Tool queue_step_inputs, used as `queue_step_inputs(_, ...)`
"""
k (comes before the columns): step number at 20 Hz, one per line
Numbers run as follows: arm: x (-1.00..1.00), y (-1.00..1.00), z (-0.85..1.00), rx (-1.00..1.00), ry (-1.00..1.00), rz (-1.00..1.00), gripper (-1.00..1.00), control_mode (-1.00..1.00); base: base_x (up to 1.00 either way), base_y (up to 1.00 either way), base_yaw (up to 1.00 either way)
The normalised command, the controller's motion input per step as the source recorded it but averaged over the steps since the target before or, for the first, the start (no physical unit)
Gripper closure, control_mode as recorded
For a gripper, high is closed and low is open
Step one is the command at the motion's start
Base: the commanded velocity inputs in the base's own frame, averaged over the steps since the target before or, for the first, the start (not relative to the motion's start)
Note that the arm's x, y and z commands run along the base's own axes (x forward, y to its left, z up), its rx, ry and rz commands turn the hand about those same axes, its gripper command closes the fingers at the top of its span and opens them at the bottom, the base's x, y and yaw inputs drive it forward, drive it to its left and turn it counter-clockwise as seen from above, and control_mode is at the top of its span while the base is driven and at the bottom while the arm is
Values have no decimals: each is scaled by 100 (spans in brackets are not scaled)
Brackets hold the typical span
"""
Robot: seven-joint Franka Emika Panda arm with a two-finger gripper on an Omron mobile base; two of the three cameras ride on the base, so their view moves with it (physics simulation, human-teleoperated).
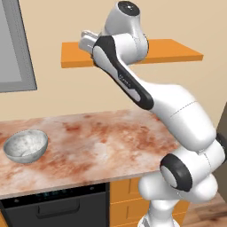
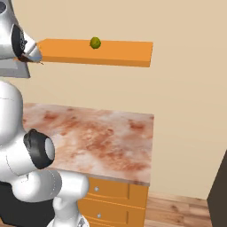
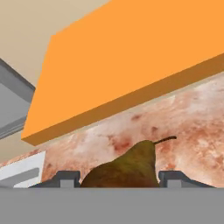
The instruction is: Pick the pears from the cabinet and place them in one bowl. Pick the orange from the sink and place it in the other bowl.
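Gripper point(image 3: 118, 178) pinches brown pear point(image 3: 127, 168) near its base beside the cabinet point(image 3: 131, 70); risk: shallow hold may slip during transfer to speckled bowl point(image 1: 25, 145).

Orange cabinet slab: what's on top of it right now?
A yellow-green pear sits on the cabinet slab. In the left base view the arm covers the slab's middle, so anything there is hidden. The brown pear is off it, between the gripper fingers.
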Motion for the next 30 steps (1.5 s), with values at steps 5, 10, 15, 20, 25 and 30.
queue_step_inputs(5, -28, 22, -9, 11, 6, 10, 100, -100, 0, 0, 0)
queue_step_inputs(10, -20, 30, -11, 4, 16, 10, 100, -100, 0, 0, 0)
queue_step_inputs(15, -2, 30, -24, 0, 11, 16, 100, -100, 0, 0, 0)
queue_step_inputs(20, 0, 36, -31, 0, 2, 16, 100, -100, 0, 0, 0)
queue_step_inputs(25, 0, 37, -35, -2, 0, 14, 100, -100, 0, 0, 0)
queue_step_inputs(30, 4, 31, -24, -8, 9, 11, 100, -100, 0, 0, 0)
